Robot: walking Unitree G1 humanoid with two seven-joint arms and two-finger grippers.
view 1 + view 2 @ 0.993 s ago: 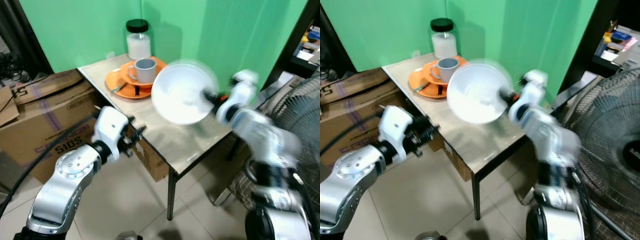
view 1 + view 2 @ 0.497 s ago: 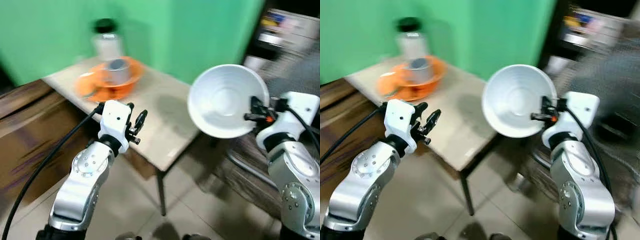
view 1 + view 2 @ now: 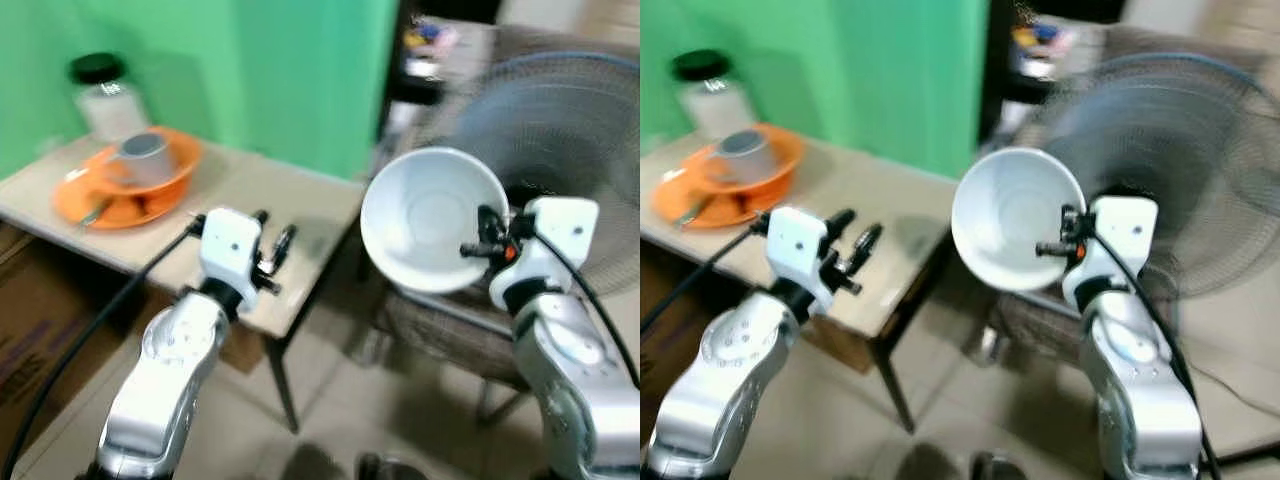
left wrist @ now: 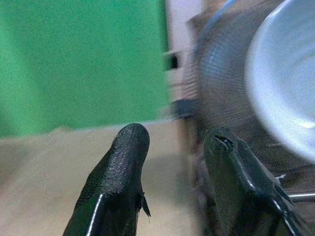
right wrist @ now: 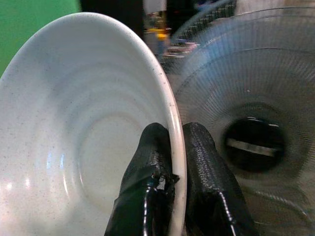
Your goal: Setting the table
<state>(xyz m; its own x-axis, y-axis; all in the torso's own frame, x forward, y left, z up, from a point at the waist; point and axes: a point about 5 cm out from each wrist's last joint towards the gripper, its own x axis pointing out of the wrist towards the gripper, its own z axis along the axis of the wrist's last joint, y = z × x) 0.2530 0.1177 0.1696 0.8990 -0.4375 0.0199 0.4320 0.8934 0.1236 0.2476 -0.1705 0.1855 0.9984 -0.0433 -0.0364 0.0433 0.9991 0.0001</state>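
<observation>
Right wrist view shows the right gripper pinching the rim of the white bowl, tilted up in the air beside the table, seemingly for carrying, while the left gripper hangs open and empty

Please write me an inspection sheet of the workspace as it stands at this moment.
Surface: small beige table against a green wall; its near part is bare.
Job's things: white bowl, tilted on edge, held in the air off the table's end.
Clutter: orange plate carrying an orange bowl and a grey mug; black-lidded jar behind them.
Hands: right hand shut on the white bowl's rim; left hand open above the table's near edge, holding nothing.
Cables: black cable along the left arm.
Surroundings: standing fan behind the bowl; cardboard box under the table; tiled floor.
</observation>
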